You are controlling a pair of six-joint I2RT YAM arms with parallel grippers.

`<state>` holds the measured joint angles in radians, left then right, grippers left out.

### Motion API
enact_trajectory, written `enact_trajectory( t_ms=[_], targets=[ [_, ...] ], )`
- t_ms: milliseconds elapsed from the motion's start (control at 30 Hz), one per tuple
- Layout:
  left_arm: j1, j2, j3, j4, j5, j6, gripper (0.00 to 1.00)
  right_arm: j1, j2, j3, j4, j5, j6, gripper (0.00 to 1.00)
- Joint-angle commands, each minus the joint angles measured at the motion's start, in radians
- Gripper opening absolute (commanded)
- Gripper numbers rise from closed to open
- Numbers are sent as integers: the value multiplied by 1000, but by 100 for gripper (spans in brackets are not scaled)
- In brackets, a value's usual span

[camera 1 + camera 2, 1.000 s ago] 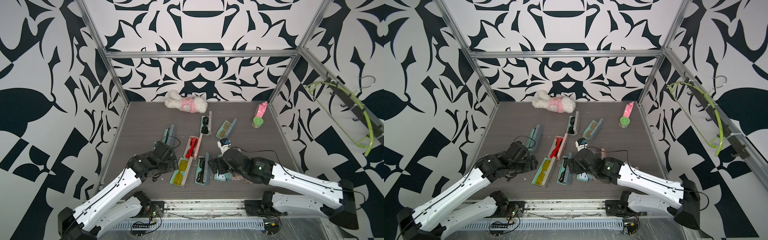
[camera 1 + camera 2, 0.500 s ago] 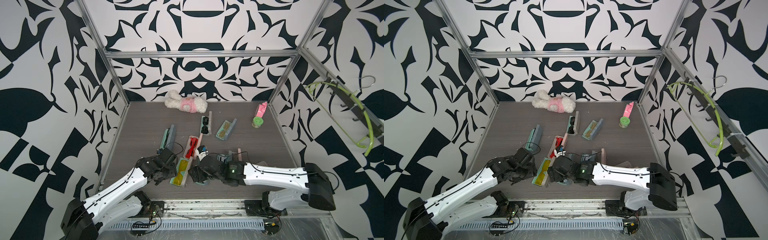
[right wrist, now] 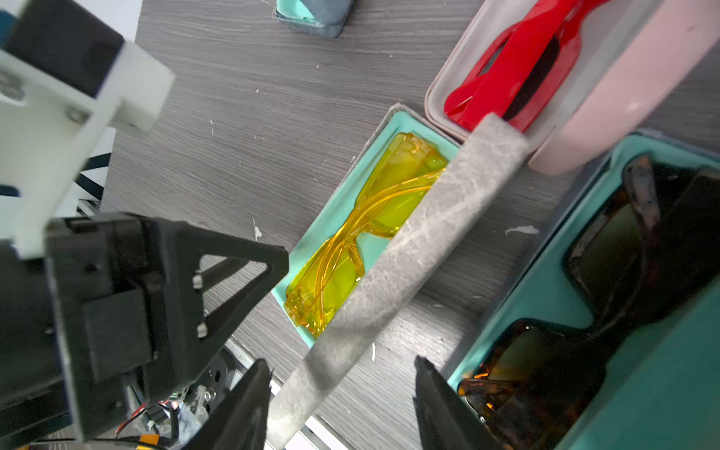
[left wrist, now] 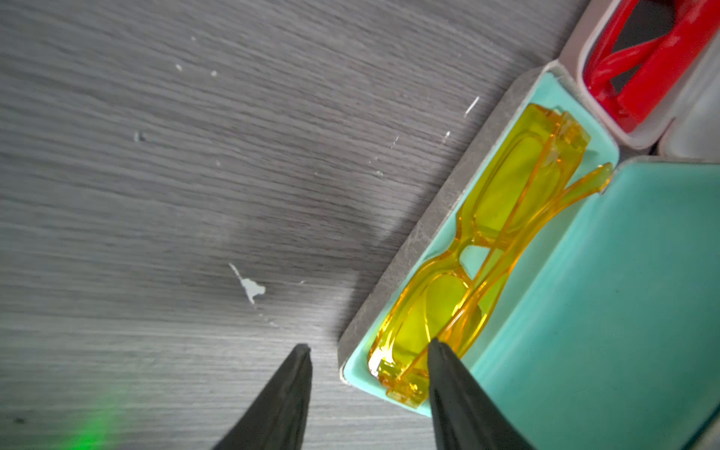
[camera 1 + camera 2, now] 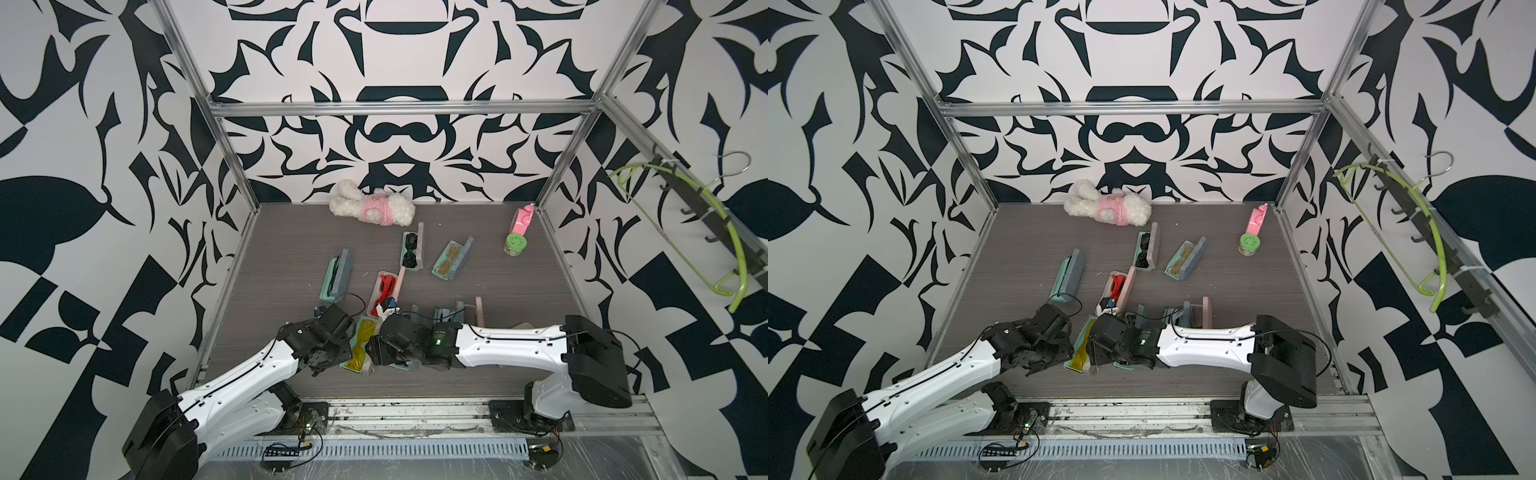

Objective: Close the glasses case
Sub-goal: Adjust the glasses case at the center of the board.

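Note:
The glasses case [image 5: 362, 340] is grey outside and teal inside, with yellow glasses [image 4: 506, 218] in its base. It lies near the table's front in both top views, its spot in the other being [image 5: 1080, 348]. Its lid [image 3: 428, 241] stands raised. My left gripper [image 4: 369, 345] is open and straddles the base's near corner, with one finger on the table side and the other over the glasses. My right gripper [image 3: 342, 360] is open around the lid's edge. The lid lies against one finger, with a gap to the other.
A pink case with red glasses [image 5: 384, 291] touches the yellow case's far end. A teal case with dark glasses [image 3: 584, 311] lies close beside the right gripper. Further back are several open cases [image 5: 411, 251], a plush toy [image 5: 372, 208] and a green jar [image 5: 514, 245].
Both arms have moved in on the yellow-glasses case, the right one swinging left from the case beside it. Both pairs of jaws have narrowed.

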<state>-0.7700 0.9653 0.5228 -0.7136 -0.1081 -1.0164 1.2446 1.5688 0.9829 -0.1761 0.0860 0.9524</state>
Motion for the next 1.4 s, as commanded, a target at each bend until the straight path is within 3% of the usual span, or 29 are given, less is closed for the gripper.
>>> enact_trajectory(
  t_ms=[0, 500, 867, 1367],
  targets=[
    [-3, -5, -31, 27, 21, -11, 48, 5, -21, 27, 26, 28, 23, 59],
    [-4, -66, -99, 54, 56, -37, 34, 3, 60, 59, 53, 38, 25, 46],
    [-5, -78, -131, 108, 97, -49, 23, -7, 92, 115, 13, 62, -15, 44],
    [-10, -172, -165, 130, 123, -80, 23, -52, 138, 176, 25, -2, -58, 43]
  ],
)
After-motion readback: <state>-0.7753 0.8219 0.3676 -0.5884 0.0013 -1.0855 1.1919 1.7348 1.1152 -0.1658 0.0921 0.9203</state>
